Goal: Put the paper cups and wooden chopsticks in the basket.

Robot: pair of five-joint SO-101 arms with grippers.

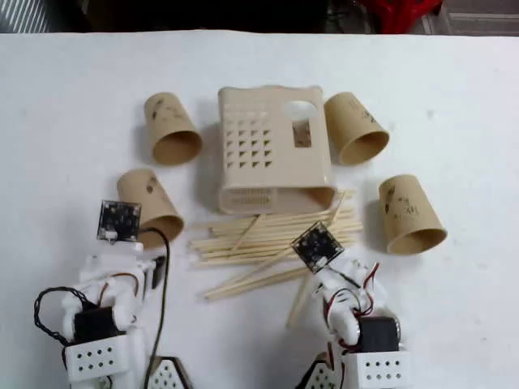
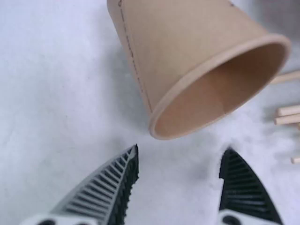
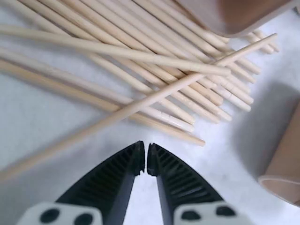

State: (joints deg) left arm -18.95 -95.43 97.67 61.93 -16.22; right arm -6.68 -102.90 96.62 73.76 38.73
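From above: beige basket (image 1: 274, 150) in the middle of the white table (image 1: 65, 97), lying on its side, perforated wall up, mouth toward the arms. Four paper cups toppled around it: far-left cup (image 1: 170, 130) and far-right cup (image 1: 355, 127) just beside its two side walls, near-left cup (image 1: 150, 207) and near-right cup (image 1: 409, 215) off its two front corners. Chopsticks (image 1: 276, 239) heaped straight across the basket's mouth, a few crosswise over the rest, one stray apart on the arms' side. Left arm (image 1: 101, 312) in front of the near-left cup, right arm (image 1: 357, 324) over the heap's near edge.

Left wrist: left claw (image 2: 182, 152) spread wide, gripping nothing, just short of the near-left cup (image 2: 187, 61), open rim turned toward the fingers, bare table between. Some chopstick ends (image 2: 287, 115) beside the cup.

Right wrist: right claw (image 3: 146, 152) pinched nearly together, nothing held, close to the chopsticks (image 3: 140, 70) but apart. One long stick slanted over the pile, nearest the tips. Basket's rim (image 3: 234, 18) beyond, over the stick ends. Near-right cup (image 3: 283, 173) off to one side.
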